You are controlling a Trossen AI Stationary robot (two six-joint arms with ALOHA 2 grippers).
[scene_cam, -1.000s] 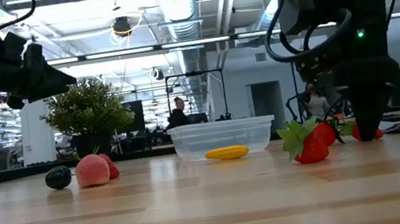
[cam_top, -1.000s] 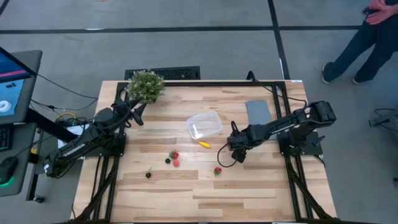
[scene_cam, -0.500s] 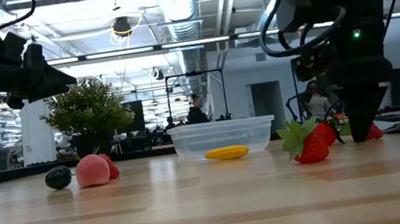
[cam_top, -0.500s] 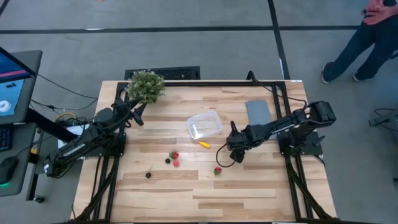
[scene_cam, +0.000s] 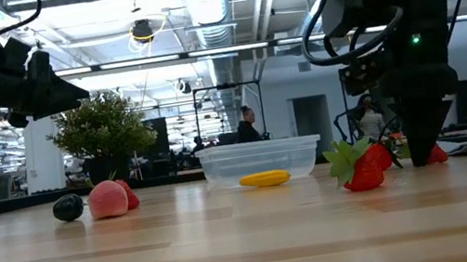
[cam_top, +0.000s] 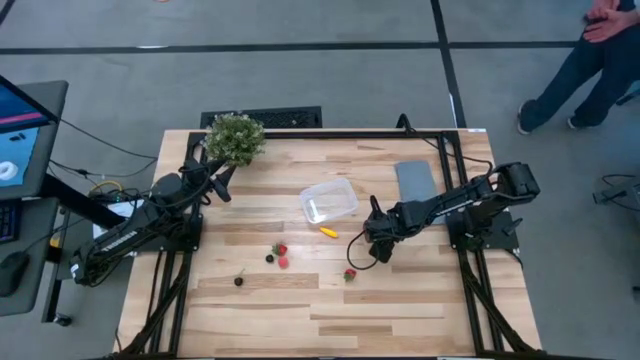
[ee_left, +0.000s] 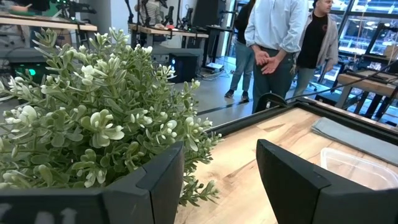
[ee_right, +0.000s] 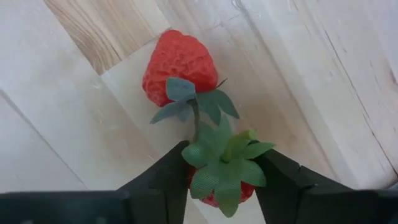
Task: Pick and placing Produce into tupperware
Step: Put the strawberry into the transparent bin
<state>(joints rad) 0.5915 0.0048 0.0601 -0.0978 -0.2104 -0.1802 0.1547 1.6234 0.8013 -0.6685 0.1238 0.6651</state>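
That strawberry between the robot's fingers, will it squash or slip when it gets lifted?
Probably not squash: the strawberry has cloth-like leaves, so it looks like a firm toy. It might slip or twist, since the right tool sits around its leafy top. It looks small and likely light, and the rounded strawberry beside it could roll if nudged.

On the surface, the tupperware sits mid-back, the potted plant at the back left corner, a slab to the right. Strawberries and berries lie scattered in front.
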